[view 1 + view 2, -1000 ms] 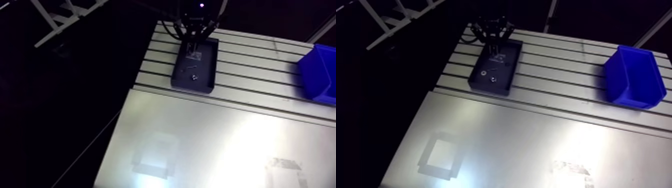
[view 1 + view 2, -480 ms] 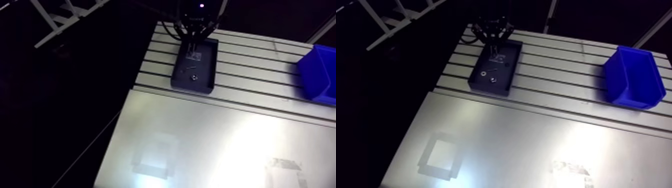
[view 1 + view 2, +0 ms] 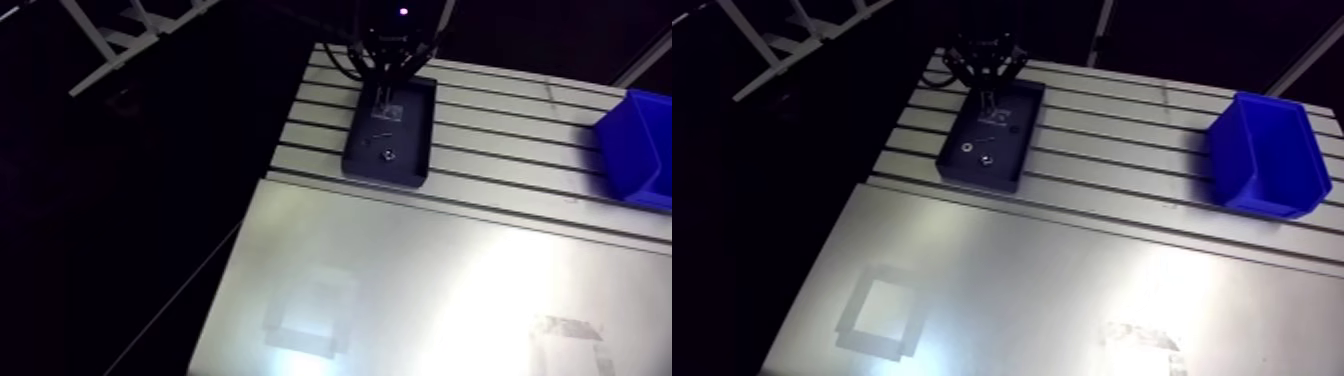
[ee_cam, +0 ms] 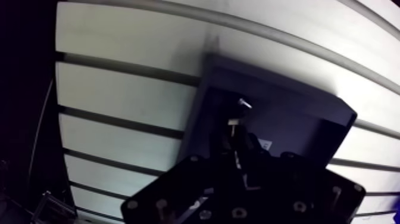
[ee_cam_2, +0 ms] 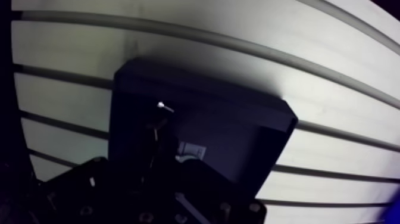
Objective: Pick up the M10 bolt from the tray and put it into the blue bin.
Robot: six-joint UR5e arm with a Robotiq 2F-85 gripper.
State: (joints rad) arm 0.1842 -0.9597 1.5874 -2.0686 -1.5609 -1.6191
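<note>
The gripper (image 4: 235,140) stands lowered into the far end of the dark tray (image 3: 977,180), which sits on the slotted table (image 3: 1122,130) close to its far left corner in the arm view. From the wrist view we cannot tell whether the gripper is open or closed, nor whether it has hold of anything. A pale metal piece, which we take to be the bolt (image 4: 233,124), shows right at the gripper's tip, low inside the tray beside its far wall. A smaller bright piece (image 4: 244,103) lies on the tray floor just ahead of it. Two round pieces (image 3: 967,147) rest side by side toward the tray's near end, well apart from the gripper. The bin (image 3: 1262,150) stands upright near the table's right edge, well apart from the tray. A smooth metal sheet (image 3: 1072,290) covers the table's near part, its far edge just beside the tray's near wall.
</note>
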